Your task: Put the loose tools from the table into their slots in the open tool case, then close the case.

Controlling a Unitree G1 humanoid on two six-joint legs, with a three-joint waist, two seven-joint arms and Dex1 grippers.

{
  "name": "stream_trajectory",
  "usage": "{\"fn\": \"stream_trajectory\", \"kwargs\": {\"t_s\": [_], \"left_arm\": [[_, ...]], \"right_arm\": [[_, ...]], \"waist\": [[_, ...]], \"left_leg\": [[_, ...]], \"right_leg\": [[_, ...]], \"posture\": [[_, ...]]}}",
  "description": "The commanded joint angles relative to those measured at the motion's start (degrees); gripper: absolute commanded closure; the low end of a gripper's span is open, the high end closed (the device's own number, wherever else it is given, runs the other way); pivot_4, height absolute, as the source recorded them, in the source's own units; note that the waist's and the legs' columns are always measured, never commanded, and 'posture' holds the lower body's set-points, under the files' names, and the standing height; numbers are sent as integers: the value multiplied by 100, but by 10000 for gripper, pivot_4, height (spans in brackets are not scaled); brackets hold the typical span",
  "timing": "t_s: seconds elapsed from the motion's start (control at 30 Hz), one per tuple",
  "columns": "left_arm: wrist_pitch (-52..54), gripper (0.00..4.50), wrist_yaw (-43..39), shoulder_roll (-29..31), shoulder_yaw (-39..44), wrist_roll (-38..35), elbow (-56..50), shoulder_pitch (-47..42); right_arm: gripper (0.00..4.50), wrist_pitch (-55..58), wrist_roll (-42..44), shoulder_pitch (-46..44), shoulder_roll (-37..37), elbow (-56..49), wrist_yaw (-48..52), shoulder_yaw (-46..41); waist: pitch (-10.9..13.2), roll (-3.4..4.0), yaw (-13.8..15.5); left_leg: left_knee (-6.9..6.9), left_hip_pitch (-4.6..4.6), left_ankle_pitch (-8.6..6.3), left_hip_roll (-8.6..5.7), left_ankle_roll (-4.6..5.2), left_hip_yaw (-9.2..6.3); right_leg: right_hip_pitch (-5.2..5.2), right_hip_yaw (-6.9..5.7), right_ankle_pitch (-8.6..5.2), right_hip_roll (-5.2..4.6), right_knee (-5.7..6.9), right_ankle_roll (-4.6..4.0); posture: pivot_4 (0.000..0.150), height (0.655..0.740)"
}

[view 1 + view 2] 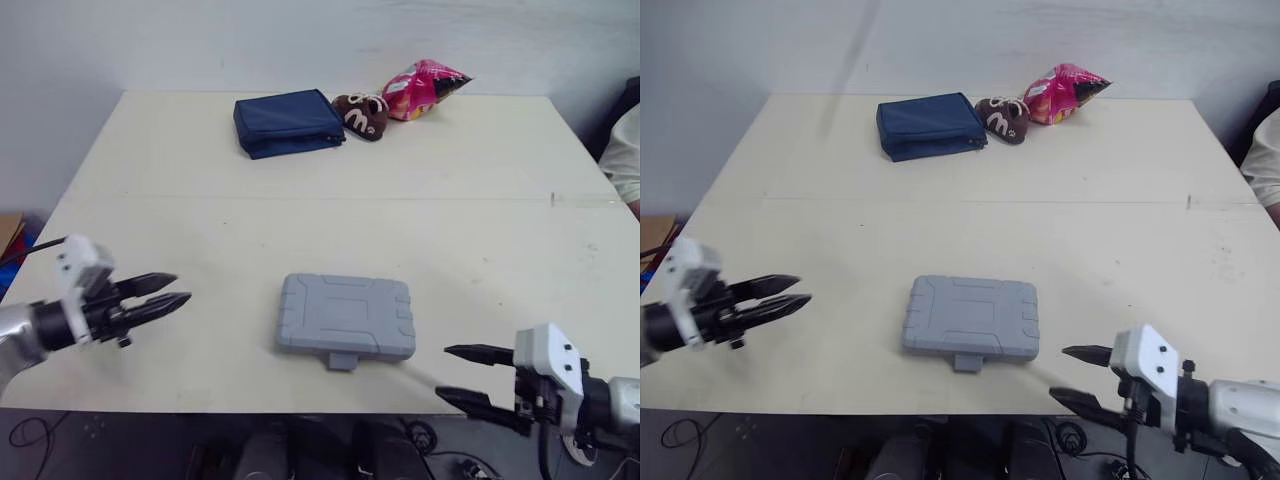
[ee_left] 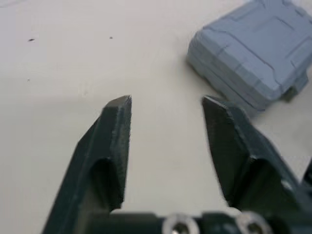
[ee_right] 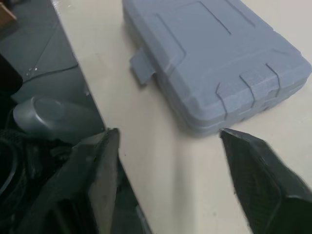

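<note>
Grey tool case [image 1: 346, 317] lies shut and flat near the front edge of the cream surface [image 1: 450, 180]. Left gripper [image 1: 180, 288] hovers to its left, fingers apart. Right gripper [image 1: 444, 371] hangs at its right, spread wide.

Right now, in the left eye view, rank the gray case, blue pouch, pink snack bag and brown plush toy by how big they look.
1. gray case, though it lies nearest the camera
2. blue pouch
3. pink snack bag
4. brown plush toy
</note>
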Motion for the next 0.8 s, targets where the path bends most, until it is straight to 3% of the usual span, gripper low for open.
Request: {"fn": "stream_trajectory", "kwargs": {"t_s": [0.03,0.07,0.1,0.13,0.3,0.47,0.6,0.8], "left_arm": [[-290,38972,19,-93,-701,548,429,-680],[-394,43983,45,-229,-1054,780,648,-1087],[-476,45000,51,-329,-1299,954,811,-1374],[-559,45000,76,-525,-1668,1200,1048,-1805],[-1171,45000,-84,-1579,-2815,2078,2419,-3320],[-1663,45000,-413,-2178,-3245,2503,3272,-3902],[-1762,45000,-834,-2355,-3516,2679,3442,-3985],[-1543,45000,-1432,-2152,-3675,2659,2759,-3636]], "right_arm": [[31700,320,37,-194,7,-164,-23,318],[36566,395,-13,-329,31,-168,-69,500],[41964,450,-56,-431,56,-169,-103,626],[44039,520,-160,-567,86,-137,-172,841],[44039,622,-861,-1346,310,178,-358,1886],[44039,690,-1324,-1961,602,568,-524,2405],[44039,664,-1550,-2243,787,836,-643,2411],[44039,396,-2125,-2700,1208,1430,-1097,2239]], "waist": [[0,0,-17],[0,0,-18],[2,-6,-15],[3,-8,-11],[5,-28,7],[1,-36,-44],[2,-36,-43],[2,-35,-41]], "left_leg": [[0,-4,0,0,1,3],[-1,-6,1,2,2,8],[-3,-3,0,1,2,11],[2,-7,0,1,3,13],[25,-9,13,-4,21,25],[23,-4,16,5,21,51],[23,-8,18,11,16,58],[31,-4,19,10,19,60]], "right_leg": [[-2,-1,0,2,-1,1],[-2,0,2,7,4,4],[1,-1,2,14,3,7],[-1,-2,3,28,4,10],[3,8,29,67,-6,58],[-13,25,31,69,16,61],[-23,16,30,79,22,59],[-22,31,30,71,24,58]], "posture": [[1500,7400],[1500,7400],[1500,7400],[1500,7400],[1500,7400],[1500,7400],[1500,7400],[1500,7400]]}}
